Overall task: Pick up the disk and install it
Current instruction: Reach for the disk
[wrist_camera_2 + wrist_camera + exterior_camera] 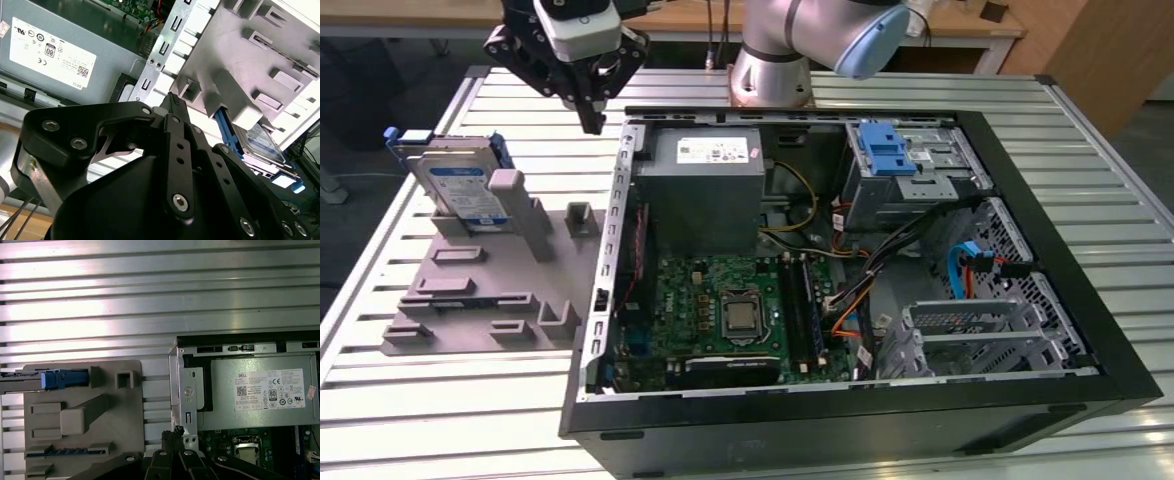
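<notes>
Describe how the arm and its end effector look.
The arm is silver-grey tubing with a pale blue joint cap. The end effector is matt black: hinged link bars narrowing to a point, studded with silver screws in the second wrist view, under a white housing in the exterior view.

One disk [460,190], one computer case [854,428], one holder [470,300].

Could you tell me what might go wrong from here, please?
The black gripper, shut, hangs close to the open black computer case's metal wall; a sideways drift could strike it.
The silver hard disk in its blue bracket stands upright in the grey plastic holder; a shut or off-centre approach might tip it.
Loose coloured cables inside the case could snag the disk.
</notes>
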You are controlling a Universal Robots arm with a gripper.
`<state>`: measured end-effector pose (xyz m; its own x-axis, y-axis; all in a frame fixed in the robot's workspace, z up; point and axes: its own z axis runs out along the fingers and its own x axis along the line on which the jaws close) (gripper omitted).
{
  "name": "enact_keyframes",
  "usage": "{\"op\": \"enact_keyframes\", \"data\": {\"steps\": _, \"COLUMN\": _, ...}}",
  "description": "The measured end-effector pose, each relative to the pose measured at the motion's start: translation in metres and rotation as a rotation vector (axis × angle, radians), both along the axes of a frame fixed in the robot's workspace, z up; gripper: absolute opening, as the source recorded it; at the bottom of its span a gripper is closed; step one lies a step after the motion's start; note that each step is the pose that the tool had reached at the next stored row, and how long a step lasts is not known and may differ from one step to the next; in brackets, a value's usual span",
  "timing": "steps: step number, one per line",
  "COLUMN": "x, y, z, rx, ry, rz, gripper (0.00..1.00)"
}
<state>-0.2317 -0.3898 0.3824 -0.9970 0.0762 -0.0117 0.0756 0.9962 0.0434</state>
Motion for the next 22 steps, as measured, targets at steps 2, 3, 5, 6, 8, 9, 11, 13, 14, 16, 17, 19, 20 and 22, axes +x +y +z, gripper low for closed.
{"op": "enact_keyframes", "data": {"steps": 2, "x": -0.0001, "y": 0.0000, "z": 0.0000, "rx": 0.0000, "ry": 0.0000, "rz": 0.000, "gripper": 0.11}}
{"op": "enact_keyframes", "data": {"steps": 3, "x": -0.0006, "y": 0.0000, "z": 0.0000, "rx": 0.0000, "ry": 0.0000, "rz": 0.000, "gripper": 0.11}}
{"op": "enact_keyframes", "data": {"steps": 5, "x": -0.0018, "y": 0.0003, "z": -0.0001, "rx": 0.0001, "ry": -0.0001, "rz": 0.000, "gripper": 0.11}}
{"op": "enact_keyframes", "data": {"steps": 6, "x": -0.0024, "y": 0.0005, "z": 0.0000, "rx": 0.0000, "ry": 0.0000, "rz": 0.000, "gripper": 0.11}}
{"op": "enact_keyframes", "data": {"steps": 8, "x": -0.0034, "y": 0.0010, "z": 0.0000, "rx": -0.0001, "ry": 0.0001, "rz": 0.000, "gripper": 0.11}}
{"op": "enact_keyframes", "data": {"steps": 9, "x": -0.0038, "y": 0.0012, "z": -0.0001, "rx": -0.0001, "ry": 0.0000, "rz": 0.000, "gripper": 0.11}}
{"op": "enact_keyframes", "data": {"steps": 11, "x": -0.0046, "y": 0.0016, "z": -0.0002, "rx": -0.0001, "ry": 0.0001, "rz": 0.000, "gripper": 0.11}}
{"op": "enact_keyframes", "data": {"steps": 13, "x": -0.0052, "y": 0.0019, "z": -0.0004, "rx": -0.0001, "ry": 0.0000, "rz": 0.000, "gripper": 0.11}}
{"op": "enact_keyframes", "data": {"steps": 14, "x": -0.0055, "y": 0.0021, "z": -0.0005, "rx": 0.0000, "ry": 0.0000, "rz": 0.000, "gripper": 0.11}}
{"op": "enact_keyframes", "data": {"steps": 16, "x": -0.0061, "y": 0.0023, "z": -0.0006, "rx": -0.0001, "ry": 0.0001, "rz": 0.000, "gripper": 0.11}}
{"op": "enact_keyframes", "data": {"steps": 17, "x": -0.0065, "y": 0.0024, "z": -0.0007, "rx": 0.0000, "ry": 0.0000, "rz": 0.000, "gripper": 0.11}}
{"op": "enact_keyframes", "data": {"steps": 19, "x": -0.0071, "y": 0.0026, "z": -0.0009, "rx": 0.0001, "ry": 0.0000, "rz": 0.000, "gripper": 0.11}}
{"op": "enact_keyframes", "data": {"steps": 20, "x": -0.0074, "y": 0.0027, "z": -0.0010, "rx": 0.0001, "ry": 0.0000, "rz": 0.000, "gripper": 0.11}}
{"op": "enact_keyframes", "data": {"steps": 22, "x": -0.0081, "y": 0.0029, "z": -0.0011, "rx": 0.0000, "ry": 0.0002, "rz": 0.000, "gripper": 0.11}}
